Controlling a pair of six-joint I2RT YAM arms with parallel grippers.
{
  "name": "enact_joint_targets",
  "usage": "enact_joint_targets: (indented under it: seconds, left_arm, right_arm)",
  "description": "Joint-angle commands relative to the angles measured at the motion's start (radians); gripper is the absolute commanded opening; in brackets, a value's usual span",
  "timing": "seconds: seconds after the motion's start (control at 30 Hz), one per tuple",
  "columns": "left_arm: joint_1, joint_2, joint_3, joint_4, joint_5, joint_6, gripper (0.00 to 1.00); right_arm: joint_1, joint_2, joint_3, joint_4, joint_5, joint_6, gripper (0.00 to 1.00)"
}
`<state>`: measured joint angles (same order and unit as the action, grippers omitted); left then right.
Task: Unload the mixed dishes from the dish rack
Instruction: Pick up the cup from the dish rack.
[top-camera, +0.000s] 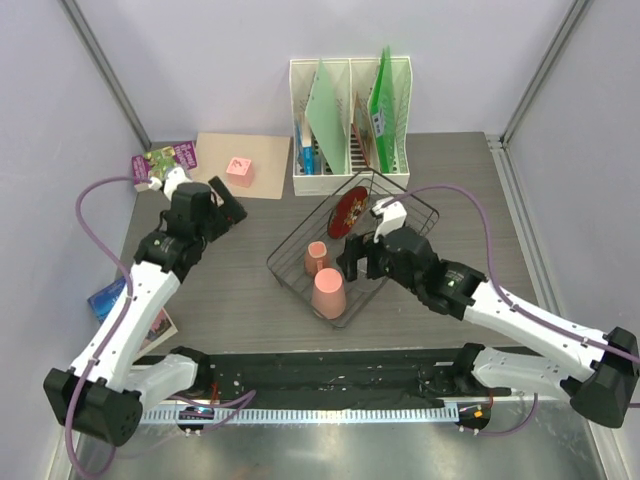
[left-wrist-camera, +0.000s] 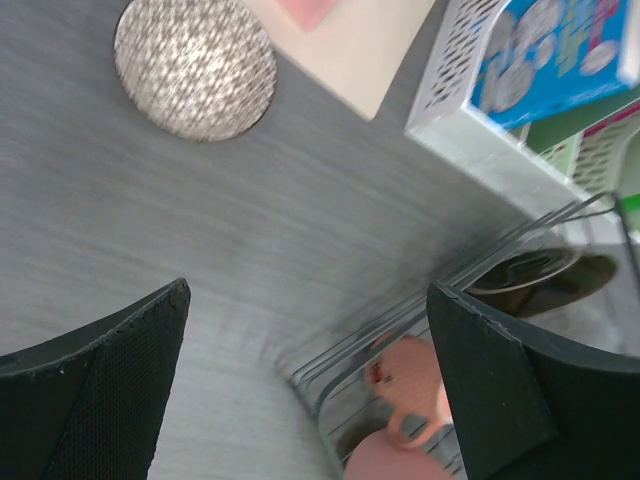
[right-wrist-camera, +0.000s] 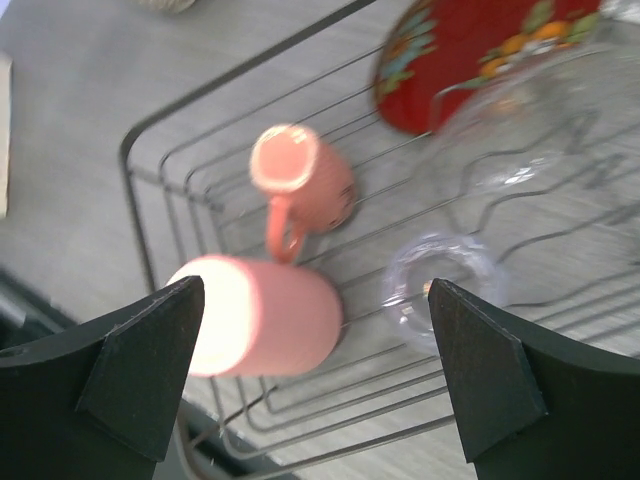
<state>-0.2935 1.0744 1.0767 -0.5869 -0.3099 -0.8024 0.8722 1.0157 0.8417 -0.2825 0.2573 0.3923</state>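
Right gripper (right-wrist-camera: 315, 340) hangs spread above the dish rack (top-camera: 300, 234), probably lining up the large cup (right-wrist-camera: 265, 315); small cup (right-wrist-camera: 300, 175) at its twelve o'clock, glass (right-wrist-camera: 470, 200) at three, plate (right-wrist-camera: 470, 50) at one; left gripper (left-wrist-camera: 310, 340), also spread, hovers at the rack's ten.

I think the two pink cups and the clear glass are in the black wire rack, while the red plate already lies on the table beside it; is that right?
Not quite: the red plate is not on the table but inside the dish rack too, as the right wrist view shows. The smaller pink cup, the larger pink cup and the clear glass are in the rack, as you say.
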Motion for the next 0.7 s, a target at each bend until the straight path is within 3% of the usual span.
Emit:
enact_joint_targets:
  seconds: [0.0,0.27,0.67]
  left_arm:
    - [-0.024,-0.077,-0.122,-0.053,-0.014,0.009,1.0]
    - [-0.03,-0.223,-0.254,-0.05,0.005,0.035,1.0]
    - [-0.03,-0.277,-0.319,-0.059,0.026,0.026,1.0]
  right_arm:
    - [0.091,0.0,-0.01,0.06,0.008,-0.046,1.0]
    - [0.201,0.096,0.014,0.094,0.057,-0.082,1.0]
    - [0.217,0.247,0.031,0.105,0.071,-0.069,0.99]
